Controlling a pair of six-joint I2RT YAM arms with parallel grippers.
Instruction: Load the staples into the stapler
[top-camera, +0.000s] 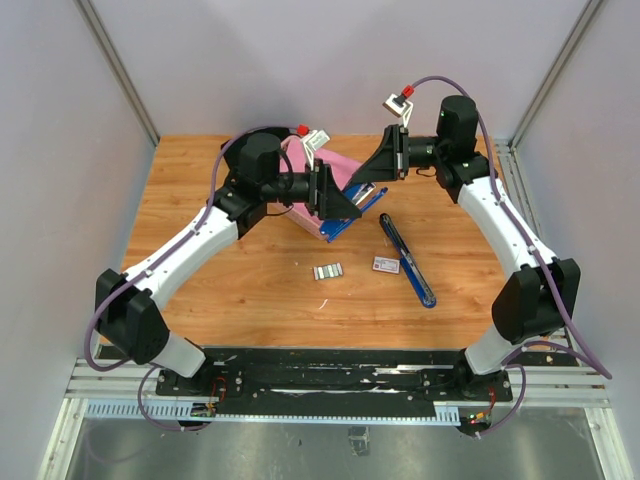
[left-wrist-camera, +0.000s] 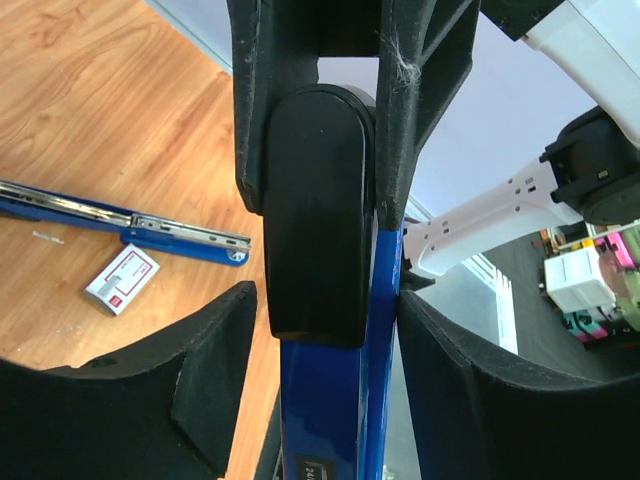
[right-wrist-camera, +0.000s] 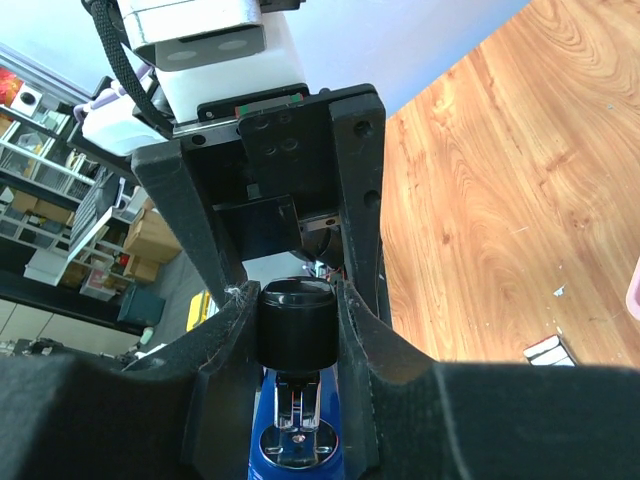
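Note:
The blue stapler (top-camera: 352, 206) with a black end cap (left-wrist-camera: 318, 220) is held in the air between my two grippers at the back middle of the table. My right gripper (top-camera: 374, 178) is shut on the black cap (right-wrist-camera: 297, 320). My left gripper (top-camera: 338, 203) is open around the blue body (left-wrist-camera: 340, 400): its right pad touches the body and its left pad stands a little apart. The staples (top-camera: 328, 271), a small silvery block, lie on the table in front. The white carton (top-camera: 386, 264) with red print lies to their right and also shows in the left wrist view (left-wrist-camera: 123, 278).
A long blue rail with a metal strip (top-camera: 408, 260) lies slanted at the right of the carton, also in the left wrist view (left-wrist-camera: 120, 215). A pink box (top-camera: 325, 170) stands behind the grippers. The wooden table (top-camera: 200, 200) has walls at the back and both sides.

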